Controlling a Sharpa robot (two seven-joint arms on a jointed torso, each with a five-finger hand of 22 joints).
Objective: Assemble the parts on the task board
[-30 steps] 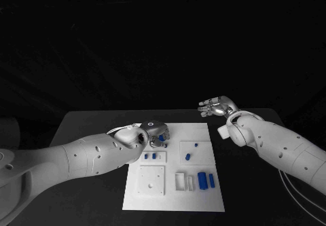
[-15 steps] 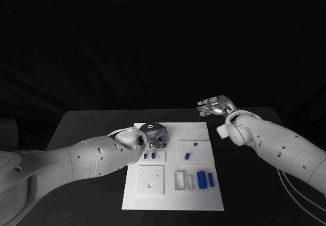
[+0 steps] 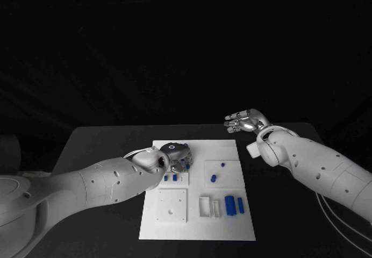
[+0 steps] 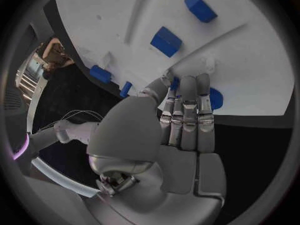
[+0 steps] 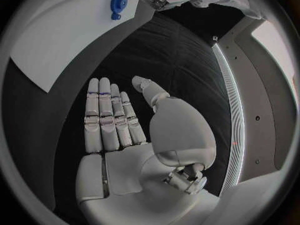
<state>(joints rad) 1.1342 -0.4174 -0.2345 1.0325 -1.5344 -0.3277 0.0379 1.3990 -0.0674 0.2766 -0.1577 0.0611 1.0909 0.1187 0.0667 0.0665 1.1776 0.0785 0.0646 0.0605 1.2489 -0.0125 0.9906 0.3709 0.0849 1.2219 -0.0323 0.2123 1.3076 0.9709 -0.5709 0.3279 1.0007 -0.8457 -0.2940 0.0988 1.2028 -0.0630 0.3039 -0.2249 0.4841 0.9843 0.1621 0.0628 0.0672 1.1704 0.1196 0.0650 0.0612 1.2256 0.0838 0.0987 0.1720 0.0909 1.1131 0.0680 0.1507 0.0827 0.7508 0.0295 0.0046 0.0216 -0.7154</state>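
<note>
The white task board [image 3: 198, 228] lies in the middle of the black table. My left hand [image 3: 174, 152] hovers over its far left corner. In the left wrist view its thumb and straight fingers [image 4: 187, 100] pinch a small blue part [image 4: 175, 83], mostly hidden. A round blue part [image 4: 215, 98] lies beside the fingers. More blue parts rest on the board: two short ones [image 3: 171, 177] just below the hand, two small ones [image 3: 217, 171] mid-board, and two longer cylinders [image 3: 235, 204] at the right. My right hand [image 3: 247, 121] is raised beyond the far right corner, its fingers [image 5: 109, 117] apart and holding nothing.
A square white plate [image 3: 173, 205] and a narrow white frame [image 3: 209, 207] sit on the board's near half. Two blue blocks [image 4: 166, 41] lie on the board ahead of the left hand. Bare black table [image 3: 101, 145] surrounds the board on both sides.
My left hand has shifted slightly toward the board's near side, and the blue piece seen beside its fingers is now mostly covered. The right hand has stayed still.
</note>
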